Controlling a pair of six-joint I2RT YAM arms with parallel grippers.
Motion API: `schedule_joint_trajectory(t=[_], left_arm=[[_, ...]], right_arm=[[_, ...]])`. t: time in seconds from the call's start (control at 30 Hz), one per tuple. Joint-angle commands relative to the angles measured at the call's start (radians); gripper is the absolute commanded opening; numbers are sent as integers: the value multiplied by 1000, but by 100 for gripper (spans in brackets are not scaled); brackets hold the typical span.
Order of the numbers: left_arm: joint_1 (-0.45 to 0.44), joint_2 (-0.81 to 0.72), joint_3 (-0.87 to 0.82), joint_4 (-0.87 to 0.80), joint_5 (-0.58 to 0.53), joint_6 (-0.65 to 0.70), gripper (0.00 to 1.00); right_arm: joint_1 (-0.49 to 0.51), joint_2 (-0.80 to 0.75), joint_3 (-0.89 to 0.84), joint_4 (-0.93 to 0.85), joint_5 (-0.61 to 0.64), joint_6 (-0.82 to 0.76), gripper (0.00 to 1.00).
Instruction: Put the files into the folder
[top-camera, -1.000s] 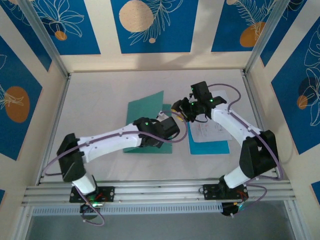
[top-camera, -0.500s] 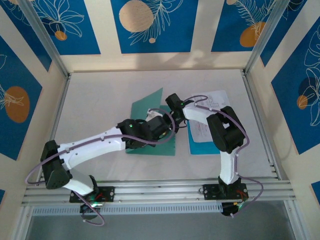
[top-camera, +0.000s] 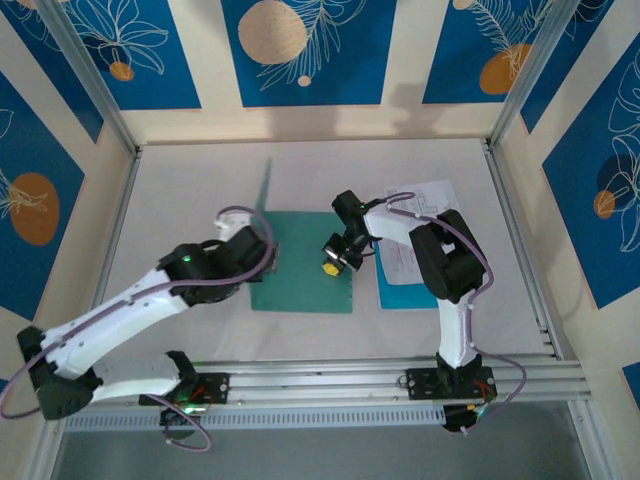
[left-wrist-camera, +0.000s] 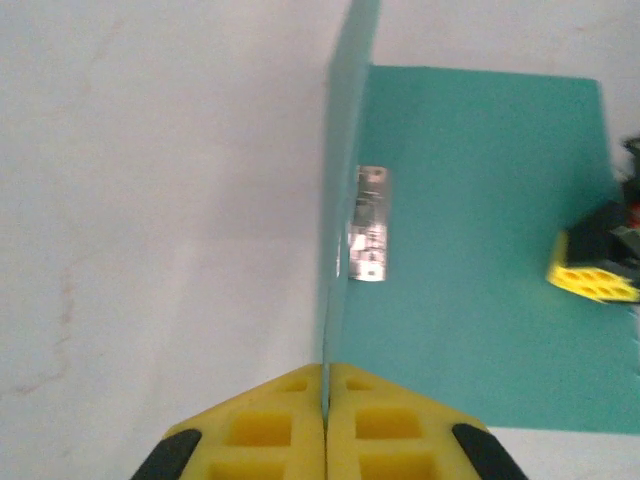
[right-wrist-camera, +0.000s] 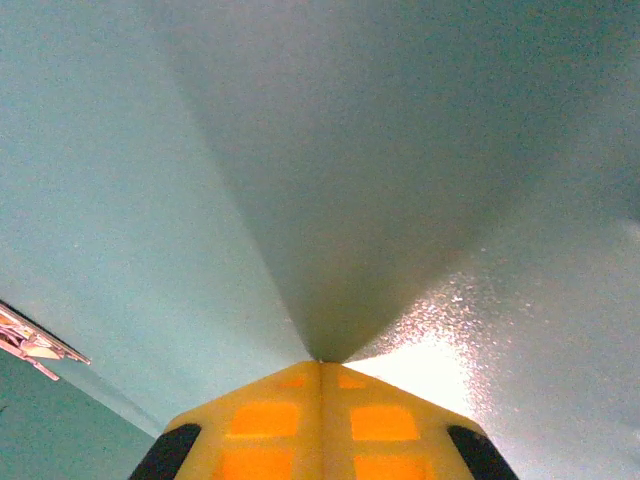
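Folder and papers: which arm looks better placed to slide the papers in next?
Right, probably. The left fingers pinch the raised cover of the folder, holding it open. The right fingers are shut on nothing and sit at the lower cover, right beside the files.

Top cam overhead; wrist cams close on folder (top-camera: 300, 275).

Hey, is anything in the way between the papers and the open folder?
Yes. The right gripper, jaws shut, sits on the open folder near its right edge, and its arm crosses above the papers. The left gripper holds the cover upright, clear.
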Motion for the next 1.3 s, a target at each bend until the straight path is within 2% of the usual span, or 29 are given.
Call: schedule_joint_trajectory(t=[0.0,0.1,0.2,0.3,0.43,0.53,0.6,0.73,0.87,0.93,1.07,1.27], left_arm=[[72,-93,-59,-184,-19,-84,17],[130,-178,-87,-232,-38,-98,41],[182,-227,-80,-276,-44,-114,49],[220,-242,-30,-340,-60,-151,51],[225,-256,87,-383,-114,-183,52],[226,-227,158,-354,-103,-132,52],[227,-184,177,-273,-32,-50,52],[228,-45,170,-104,204,50,50],[226,86,109,79,397,54,41],[223,168,90,177,477,50,34],[204,374,139,292,596,76,29],[136,716,366,283,674,154,25]], right_arm=[[1,38,-1,-91,55,-13,0],[1,37,1,-91,53,-13,0],[1,38,3,-94,51,-14,0],[1,40,8,-95,47,-14,0],[0,38,17,-101,45,-15,0],[-2,32,26,-98,39,-21,0],[0,19,42,-95,42,-35,0],[-1,-44,77,-69,42,-90,0],[-19,-119,98,-90,58,-142,9],[-45,-164,67,-107,63,-154,10],[-131,-275,-85,-101,57,-153,11],[-273,-438,-306,-111,44,-171,11]])
